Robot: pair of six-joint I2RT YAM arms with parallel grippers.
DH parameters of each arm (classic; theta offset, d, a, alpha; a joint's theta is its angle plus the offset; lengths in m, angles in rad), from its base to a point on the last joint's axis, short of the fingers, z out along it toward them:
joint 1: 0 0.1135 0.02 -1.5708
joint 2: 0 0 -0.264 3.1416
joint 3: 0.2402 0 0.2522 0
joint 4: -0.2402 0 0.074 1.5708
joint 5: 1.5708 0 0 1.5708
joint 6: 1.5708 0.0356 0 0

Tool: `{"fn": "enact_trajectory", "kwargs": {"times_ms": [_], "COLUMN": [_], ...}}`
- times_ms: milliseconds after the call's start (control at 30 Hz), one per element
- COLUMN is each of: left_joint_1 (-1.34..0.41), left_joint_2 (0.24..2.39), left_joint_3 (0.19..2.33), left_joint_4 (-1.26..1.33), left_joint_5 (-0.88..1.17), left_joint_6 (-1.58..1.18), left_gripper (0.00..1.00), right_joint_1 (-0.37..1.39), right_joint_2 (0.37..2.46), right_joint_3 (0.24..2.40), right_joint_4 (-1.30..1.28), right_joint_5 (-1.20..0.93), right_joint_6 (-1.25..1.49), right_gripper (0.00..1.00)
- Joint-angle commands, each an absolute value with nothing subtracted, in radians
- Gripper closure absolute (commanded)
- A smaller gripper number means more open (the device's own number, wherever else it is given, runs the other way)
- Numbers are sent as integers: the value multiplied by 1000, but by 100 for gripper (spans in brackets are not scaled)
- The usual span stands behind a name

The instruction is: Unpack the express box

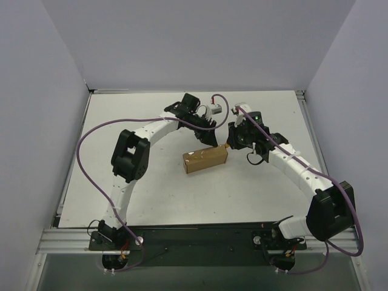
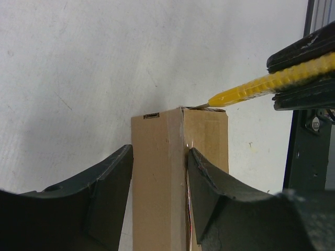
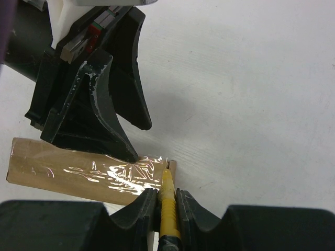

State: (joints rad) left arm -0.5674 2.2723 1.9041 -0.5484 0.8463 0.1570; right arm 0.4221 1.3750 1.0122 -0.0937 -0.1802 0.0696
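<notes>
The express box [image 1: 205,160] is a small brown cardboard mailer lying lengthwise at mid table, its top sealed with glossy clear tape [image 3: 120,172]. My left gripper [image 1: 209,138] comes down on it from the far side with its jaws apart. One finger [image 3: 99,112] rests on the taped top at the far edge. The other finger [image 2: 110,183] stands beside the far face. My right gripper [image 3: 166,196] is shut on a yellow utility knife [image 3: 168,219]. The knife [image 2: 251,89] has its tip at the corner of the box's right end [image 2: 207,130].
The white table [image 1: 151,194] is walled by grey panels on three sides. A metal rail [image 1: 182,239] with both arm bases runs along the near edge. Purple cables [image 1: 91,163] loop off the arms. A light grey rail runs along the table's right edge.
</notes>
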Motion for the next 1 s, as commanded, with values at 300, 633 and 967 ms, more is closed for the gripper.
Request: {"fn": "enact_trajectory", "kwargs": {"times_ms": [300,633,967], "left_joint_1": [-514,-514,-535], "left_joint_2": [2071,1922,2032], "left_joint_3": [1755,1543,1502], "left_joint_4": [-526,-237,-48], "left_joint_5": [773,955,1042], "left_joint_6": [138,45,-127], "left_gripper": [48,76,96], "right_joint_1": [465,479,480], "right_joint_2": [1446,1462,1465], "right_joint_3": [1088,1114,1109], "right_joint_4": [-22,-28,-28], "right_joint_5": [-179,-204,-201], "right_joint_6": [14,-23,-31], "right_gripper": [100,100,100]}}
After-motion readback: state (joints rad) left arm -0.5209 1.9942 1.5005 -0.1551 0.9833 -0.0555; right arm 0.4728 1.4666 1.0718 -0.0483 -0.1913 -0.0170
